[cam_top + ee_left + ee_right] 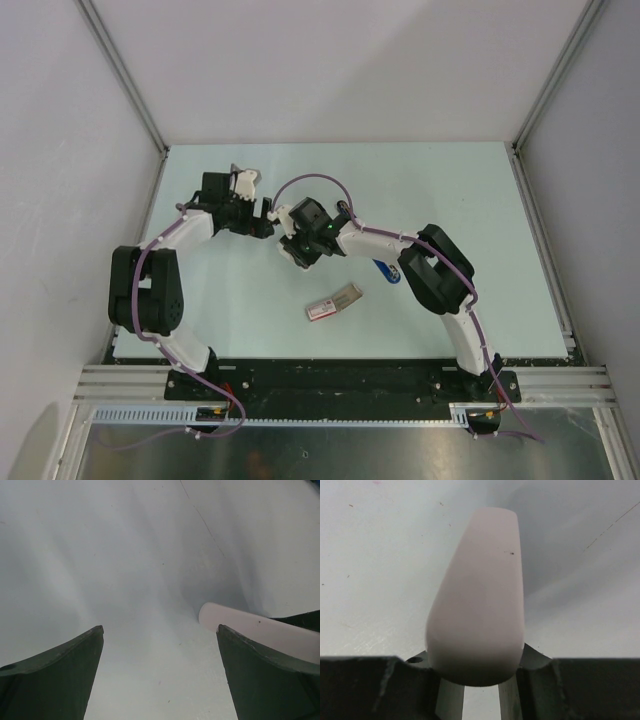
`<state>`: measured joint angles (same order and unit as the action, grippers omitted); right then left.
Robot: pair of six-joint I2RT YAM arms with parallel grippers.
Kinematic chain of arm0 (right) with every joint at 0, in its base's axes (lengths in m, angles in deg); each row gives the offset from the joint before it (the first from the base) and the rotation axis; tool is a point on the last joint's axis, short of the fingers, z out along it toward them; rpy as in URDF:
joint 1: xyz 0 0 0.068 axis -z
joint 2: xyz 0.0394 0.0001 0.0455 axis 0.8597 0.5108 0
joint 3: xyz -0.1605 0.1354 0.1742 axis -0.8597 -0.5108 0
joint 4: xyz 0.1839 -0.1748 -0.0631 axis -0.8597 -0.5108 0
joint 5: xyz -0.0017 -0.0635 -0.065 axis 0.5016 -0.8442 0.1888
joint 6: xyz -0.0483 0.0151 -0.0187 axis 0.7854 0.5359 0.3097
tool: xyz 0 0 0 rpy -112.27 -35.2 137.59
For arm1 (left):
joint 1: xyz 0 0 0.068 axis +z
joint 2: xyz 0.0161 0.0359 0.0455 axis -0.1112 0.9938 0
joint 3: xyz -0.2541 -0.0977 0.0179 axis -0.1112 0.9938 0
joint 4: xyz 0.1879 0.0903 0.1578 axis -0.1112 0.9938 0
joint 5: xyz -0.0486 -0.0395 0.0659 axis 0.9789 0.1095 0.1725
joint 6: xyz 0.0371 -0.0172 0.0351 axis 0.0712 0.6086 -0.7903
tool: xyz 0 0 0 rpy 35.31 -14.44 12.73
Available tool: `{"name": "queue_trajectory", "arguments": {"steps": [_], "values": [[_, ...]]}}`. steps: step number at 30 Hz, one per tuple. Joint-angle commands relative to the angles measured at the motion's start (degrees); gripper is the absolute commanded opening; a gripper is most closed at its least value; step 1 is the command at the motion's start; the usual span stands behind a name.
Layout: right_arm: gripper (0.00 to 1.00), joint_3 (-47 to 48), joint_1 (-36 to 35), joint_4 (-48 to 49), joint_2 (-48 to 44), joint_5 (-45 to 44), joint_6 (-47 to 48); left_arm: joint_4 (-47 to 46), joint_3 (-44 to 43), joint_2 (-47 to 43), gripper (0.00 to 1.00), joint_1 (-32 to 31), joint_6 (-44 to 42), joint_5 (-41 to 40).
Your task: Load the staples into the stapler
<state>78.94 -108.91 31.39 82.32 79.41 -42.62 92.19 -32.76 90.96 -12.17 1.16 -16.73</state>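
top-down view: the box of staples (333, 302) lies flat on the table (450, 190), around 6 o'clock from the table's middle. its long side runs 8 to 2 o'clock, with the pink end at 8 and the greyish end at 2. the staples themselves are too small to pick out. something else (384, 272) sits near the box at its 2 o'clock. only a bit of blue shows, since the right forearm covers most of it. the right pincer holds the stapler, and neither pincer is touching the box.

both arms reach in toward each other at about 10-11 o'clock from the box. the left gripper (267, 216) and right gripper (285, 250) are just beside each other.

left wrist cam: the pincer is spread wide with nothing between the dark fingers (65, 665), just bare table. a pale pinkish piece (250, 625) pokes in at 3 o'clock.

right wrist cam: the same pale piece fills the middle, sticking out from between the dark blocks. it's the stapler, pinched in the pincer, so that one's closed on it.
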Motion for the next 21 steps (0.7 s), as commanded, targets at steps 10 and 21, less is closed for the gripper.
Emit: {"name": "queue_trajectory", "arguments": {"steps": [10, 21], "values": [[0.31, 2.43, 0.60, 0.36, -0.20, 0.74, 0.33, -0.89, 0.95, -3.84, 0.99, 0.48, -0.99, 1.51], [0.34, 2.40, 0.45, 0.27, -0.70, 1.61, 0.55, 3.27, 4.74, -15.66, 0.99, 9.08, -5.34, 8.04]]}}
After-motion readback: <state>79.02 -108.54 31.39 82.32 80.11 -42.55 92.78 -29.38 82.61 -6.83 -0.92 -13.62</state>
